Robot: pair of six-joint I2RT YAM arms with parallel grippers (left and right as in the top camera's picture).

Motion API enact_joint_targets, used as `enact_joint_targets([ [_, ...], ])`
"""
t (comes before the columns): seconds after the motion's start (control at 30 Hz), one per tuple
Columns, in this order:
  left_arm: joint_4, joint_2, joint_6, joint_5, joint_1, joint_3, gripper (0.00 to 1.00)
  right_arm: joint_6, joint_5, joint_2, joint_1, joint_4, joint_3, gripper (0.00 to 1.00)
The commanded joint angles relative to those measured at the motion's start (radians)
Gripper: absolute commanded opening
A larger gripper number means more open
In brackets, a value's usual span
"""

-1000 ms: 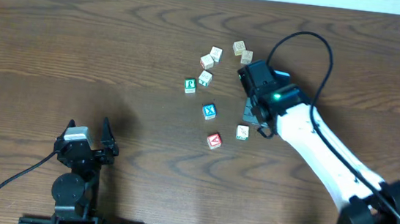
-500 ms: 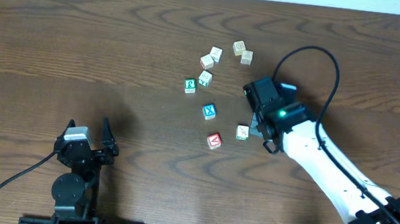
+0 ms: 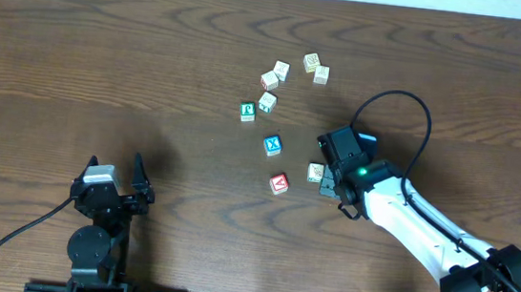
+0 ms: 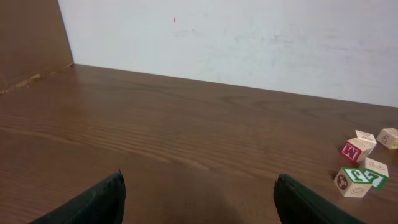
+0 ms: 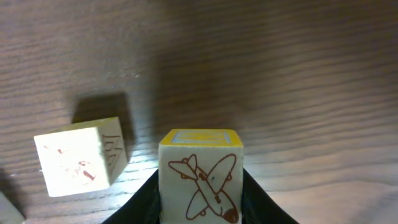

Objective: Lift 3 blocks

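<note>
Right end effector [image 5: 199,200] was pinched snug around the cream airplane block [image 5: 200,167], near the red A block [image 3: 279,183] on the counter [image 3: 106,54]. Left end effector [image 4: 198,205] just sat wide open, holding nothing.

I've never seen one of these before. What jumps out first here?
First, the right gripper, right of centre on the dark wooden table, pinching a cream airplane block between its black fingers. Then the loose scatter of lettered blocks beside it, the red A block and blue X block brightest. The left gripper rests open at the near left.
</note>
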Motion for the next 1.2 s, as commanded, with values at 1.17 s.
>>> enact_joint_targets([
  [1.17, -0.043, -0.005, -0.002, -0.005, 0.002, -0.015, 0.77, -0.045, -0.025, -0.027, -0.010, -0.020, 0.037, 0.45],
])
